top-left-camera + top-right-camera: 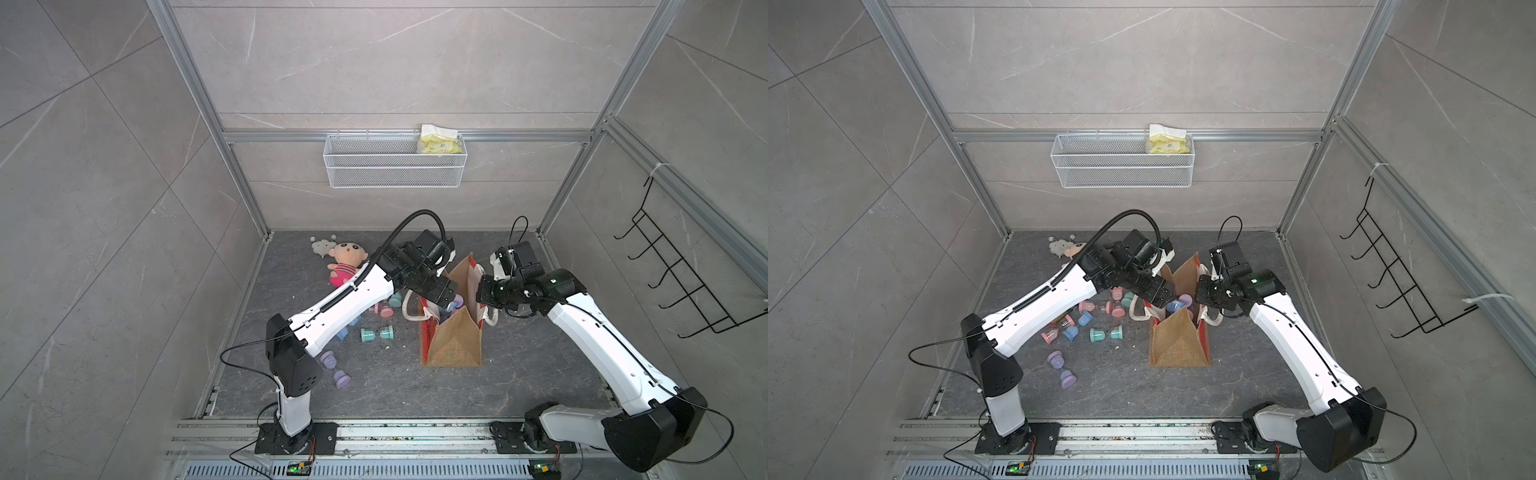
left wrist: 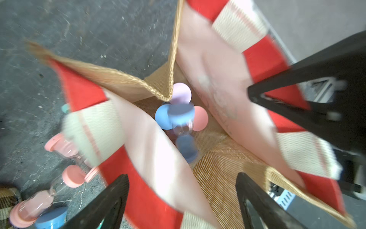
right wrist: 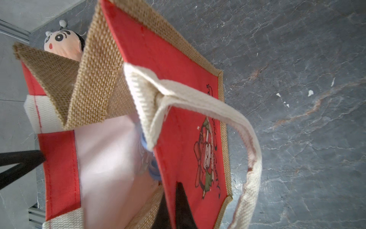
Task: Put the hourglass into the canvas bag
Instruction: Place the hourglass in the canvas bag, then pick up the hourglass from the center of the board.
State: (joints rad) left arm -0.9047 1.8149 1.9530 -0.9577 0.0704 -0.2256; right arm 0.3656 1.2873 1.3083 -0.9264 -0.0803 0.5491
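The canvas bag (image 1: 455,343) (image 1: 1177,347) stands upright on the dark floor, with tan burlap sides, red panels and its mouth spread wide. My left gripper (image 2: 182,175) (image 1: 446,291) hangs open over that mouth, with nothing between its fingers. Below it a blue hourglass (image 2: 183,126) shows blurred inside the bag, apart from the fingers, over purple, blue and pink end caps. In a top view, hourglass ends (image 1: 1177,305) show in the opening. My right gripper (image 3: 172,198) (image 1: 478,291) is shut on the rim of the bag's red panel (image 3: 178,69).
Several loose hourglasses lie left of the bag: teal (image 1: 377,333), purple (image 1: 334,368), pink (image 1: 1096,307). A plush doll (image 1: 345,264) sits at the back left. A white wire basket (image 1: 395,160) hangs on the back wall and a black hook rack (image 1: 681,282) on the right wall.
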